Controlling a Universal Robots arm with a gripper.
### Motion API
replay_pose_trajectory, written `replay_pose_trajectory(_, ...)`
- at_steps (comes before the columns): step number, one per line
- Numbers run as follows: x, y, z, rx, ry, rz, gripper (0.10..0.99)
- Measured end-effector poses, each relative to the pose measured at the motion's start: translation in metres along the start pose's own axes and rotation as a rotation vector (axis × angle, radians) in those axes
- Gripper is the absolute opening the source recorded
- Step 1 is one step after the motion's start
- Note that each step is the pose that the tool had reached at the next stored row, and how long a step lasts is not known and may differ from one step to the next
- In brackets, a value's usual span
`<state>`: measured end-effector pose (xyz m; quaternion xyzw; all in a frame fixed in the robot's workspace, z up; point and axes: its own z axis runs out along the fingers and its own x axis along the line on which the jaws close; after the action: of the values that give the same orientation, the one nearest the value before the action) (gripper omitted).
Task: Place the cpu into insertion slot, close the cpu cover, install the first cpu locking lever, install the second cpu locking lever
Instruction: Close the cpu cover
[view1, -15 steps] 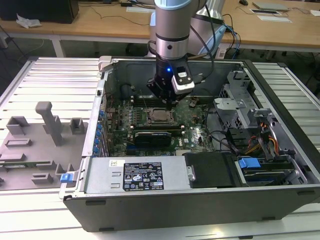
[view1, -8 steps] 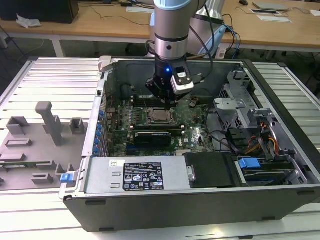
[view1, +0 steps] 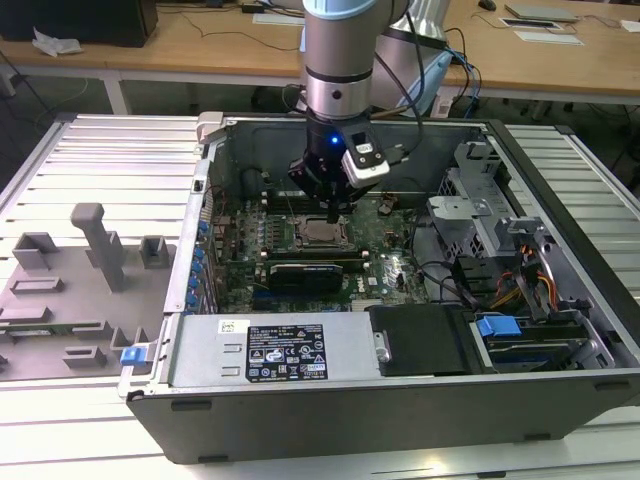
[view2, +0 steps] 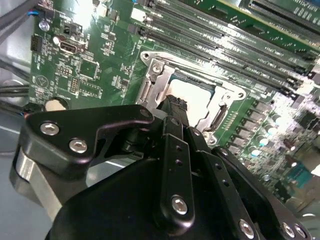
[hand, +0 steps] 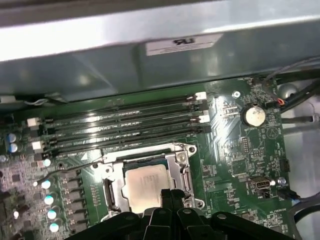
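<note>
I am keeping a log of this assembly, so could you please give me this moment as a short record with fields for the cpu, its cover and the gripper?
cpu: lies flat in the insertion slot, pale metal top showing
cpu cover: appears down, framing the chip through its window
gripper: just above the slot's edge, jaws together, nothing visibly held
locking levers: cannot tell whether latched
surroundings: memory slots run beside the slot, inside the open computer case
</note>
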<state>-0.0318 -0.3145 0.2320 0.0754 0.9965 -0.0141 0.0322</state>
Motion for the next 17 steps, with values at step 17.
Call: replay_pose_trajectory(17, 0.0153, -0.0024, -0.0052, 0.003, -0.0023, -0.038, 0.106)
